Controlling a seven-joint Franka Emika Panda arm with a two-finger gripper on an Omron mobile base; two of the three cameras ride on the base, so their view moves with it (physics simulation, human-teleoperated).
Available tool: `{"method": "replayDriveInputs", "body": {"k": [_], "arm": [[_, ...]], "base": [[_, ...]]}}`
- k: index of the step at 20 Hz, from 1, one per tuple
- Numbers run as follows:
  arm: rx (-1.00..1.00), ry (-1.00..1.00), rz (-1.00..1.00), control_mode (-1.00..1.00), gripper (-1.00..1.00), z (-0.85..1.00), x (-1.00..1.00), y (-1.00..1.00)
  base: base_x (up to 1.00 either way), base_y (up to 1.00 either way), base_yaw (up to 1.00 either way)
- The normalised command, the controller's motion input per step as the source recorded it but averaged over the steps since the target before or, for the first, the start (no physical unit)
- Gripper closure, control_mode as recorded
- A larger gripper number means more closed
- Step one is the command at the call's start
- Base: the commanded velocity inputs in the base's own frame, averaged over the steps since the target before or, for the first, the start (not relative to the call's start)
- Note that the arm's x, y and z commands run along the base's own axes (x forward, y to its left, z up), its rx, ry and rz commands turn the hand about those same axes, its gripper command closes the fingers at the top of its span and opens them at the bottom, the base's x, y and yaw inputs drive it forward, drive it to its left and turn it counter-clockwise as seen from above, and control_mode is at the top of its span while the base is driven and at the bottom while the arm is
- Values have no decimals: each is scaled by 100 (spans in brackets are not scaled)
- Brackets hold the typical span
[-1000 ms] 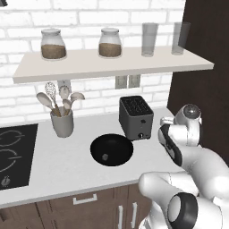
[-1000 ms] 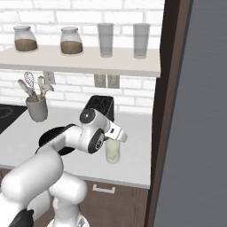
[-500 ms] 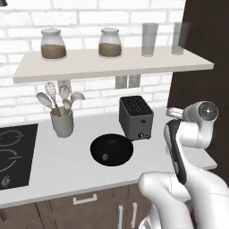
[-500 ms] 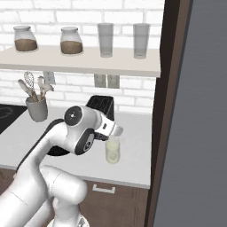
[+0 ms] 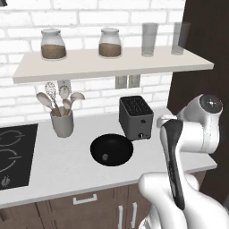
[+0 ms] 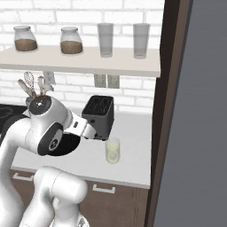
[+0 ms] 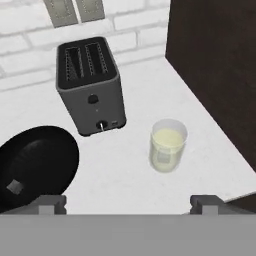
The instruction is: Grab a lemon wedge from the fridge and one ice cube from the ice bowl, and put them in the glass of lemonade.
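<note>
The glass of lemonade (image 7: 168, 145) stands on the white counter (image 7: 125, 165), right of the dark toaster (image 7: 90, 85); it also shows as the glass of lemonade (image 6: 112, 150). My gripper (image 7: 128, 205) hovers above and in front of it, open, with nothing between its fingertips (image 7: 50, 204). I cannot make out the lemon wedge; a pale shape low in the glass is unclear. The black ice bowl (image 7: 35, 162), also seen as the ice bowl (image 5: 112, 150), holds an ice cube (image 7: 14, 187). The fridge (image 6: 199, 124) rises at the far right.
A shelf (image 5: 112, 62) above the counter carries two jars and two tall clear glasses (image 5: 150, 39). A utensil cup (image 5: 61, 123) stands left of the bowl, with the black stove top (image 5: 13, 152) further left. A dark tall panel (image 7: 215, 65) borders the counter on the right.
The jaws have opened wide. The hand has drawn back up and to the left from just over the glass, and the arm's upper links have risen.
</note>
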Motion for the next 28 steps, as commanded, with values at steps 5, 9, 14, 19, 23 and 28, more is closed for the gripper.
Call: {"method": "replayDriveInputs", "body": {"k": [5, 9, 14, 19, 23, 28], "arm": [[-2, 3, 2, -100, -100, 0, -5, 9], [0, 0, 0, -100, -100, 0, -24, 0], [0, 2, 0, 100, -100, -5, -39, 0], [0, 0, 0, 100, -100, 0, 0, 0], [0, 0, 0, 100, -100, 0, 0, 0], [0, 0, 0, 100, -100, 0, 0, 0]], "base": [[0, 0, 0], [0, 0, 0], [-40, -6, 0], [-100, -34, 0], [-100, -58, 0], [-64, -100, 0]]}}
